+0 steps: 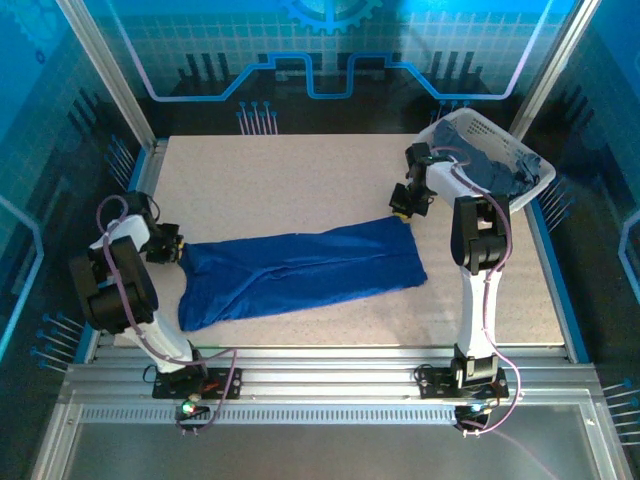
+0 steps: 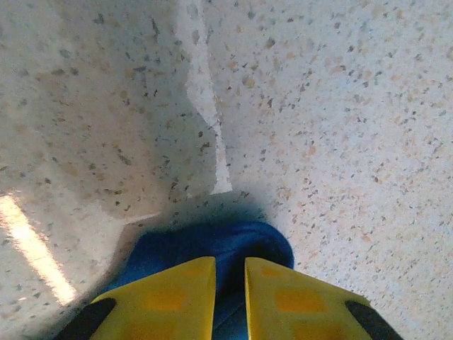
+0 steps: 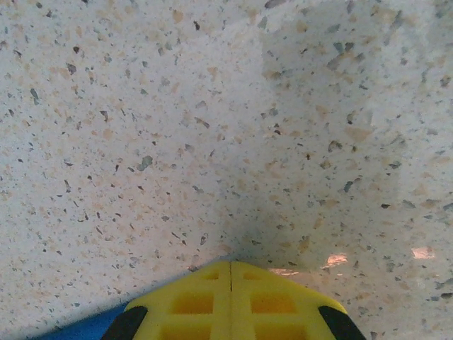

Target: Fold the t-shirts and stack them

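With the left pincer (image 2: 230, 263) nearly together, clamping a bunched end of the royal blue t-shirt (image 1: 300, 272). With the right pincer (image 3: 231, 265) pressed flush shut at the opposite corner, blue edge just beside, grip unclear. Probably stretching the cloth lengthwise across the surface (image 1: 280, 180) for folding. Grey-blue t-shirts (image 1: 495, 168) heaped in the white lattice basket (image 1: 478, 122) beyond.

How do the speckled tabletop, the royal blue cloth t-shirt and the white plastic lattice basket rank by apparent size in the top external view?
Largest to smallest:
speckled tabletop
royal blue cloth t-shirt
white plastic lattice basket
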### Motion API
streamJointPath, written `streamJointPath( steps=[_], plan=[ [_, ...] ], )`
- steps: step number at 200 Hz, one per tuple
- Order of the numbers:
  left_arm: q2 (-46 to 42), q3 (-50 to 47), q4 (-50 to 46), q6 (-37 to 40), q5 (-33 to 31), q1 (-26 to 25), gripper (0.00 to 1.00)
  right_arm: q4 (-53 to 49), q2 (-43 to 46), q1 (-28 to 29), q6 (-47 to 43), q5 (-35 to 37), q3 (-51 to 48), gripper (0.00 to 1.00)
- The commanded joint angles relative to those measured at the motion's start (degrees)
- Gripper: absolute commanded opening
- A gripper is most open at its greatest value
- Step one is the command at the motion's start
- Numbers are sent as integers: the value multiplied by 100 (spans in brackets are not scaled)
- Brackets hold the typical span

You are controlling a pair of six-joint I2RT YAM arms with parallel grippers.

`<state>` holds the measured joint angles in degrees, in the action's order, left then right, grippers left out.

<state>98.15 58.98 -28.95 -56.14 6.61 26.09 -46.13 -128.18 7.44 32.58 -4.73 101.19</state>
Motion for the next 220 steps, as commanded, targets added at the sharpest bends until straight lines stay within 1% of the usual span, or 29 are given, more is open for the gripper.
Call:
streamJointPath(
  steps=[1, 25, 36, 50, 67, 91, 161, 181, 220],
  plan=[
    [205, -36, 146, -218, 346, 7, 15, -197, -38, 47, 78, -20, 173, 0],
    [355, -183, 158, -336, 254, 2, 9, -212, -32, 50, 98, 27, 183, 0],
    [441, -190, 86, -343, 98, 9, 5, -212, 3, 47, 109, 108, 169, 0],
    [552, -93, -247, -337, -256, 6, 0, -211, 68, 27, 150, 219, 133, 0],
    [577, -31, -529, -383, -601, 11, 0, -151, 167, -28, 187, 277, 75, 0],
    [583, 0, -657, -398, -821, 11, 0, -199, 245, -97, 214, 386, 105, 0],
    [714, 178, -668, -237, -833, 22, 0, -199, 574, -330, 380, 673, 79, 0],
    [799, 269, -664, -149, -794, 13, 0, -364, 610, -337, 434, 878, 171, 0],
    [1036, 549, -649, 110, -689, -49, 0, -460, 224, -374, 391, 705, 241, 0]
  ],
)
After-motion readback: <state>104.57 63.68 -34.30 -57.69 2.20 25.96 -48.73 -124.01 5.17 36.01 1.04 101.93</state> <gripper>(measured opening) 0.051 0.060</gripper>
